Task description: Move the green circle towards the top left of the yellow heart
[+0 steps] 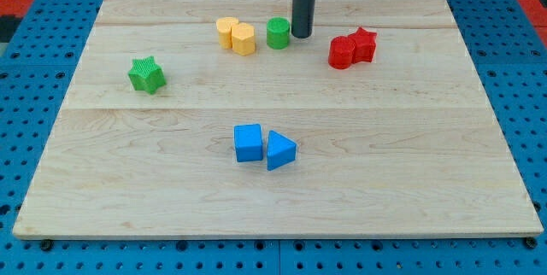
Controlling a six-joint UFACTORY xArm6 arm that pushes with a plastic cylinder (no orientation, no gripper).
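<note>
The green circle (278, 33) sits near the board's top edge, just right of two yellow blocks and apart from them by a small gap. The rod's tip (301, 35) stands at the circle's right side, touching or nearly so; there is no claw here to open or close, only the bare rod. Of the yellow pair, the left block (227, 32) and the right block (244, 38) touch each other; which is the heart is hard to tell. The circle lies right of both, so the job looks largely undone: it must yet pass round to their upper left. Farther out rest a red pair (352, 49), a green star (146, 74) and two blue blocks (264, 145).
</note>
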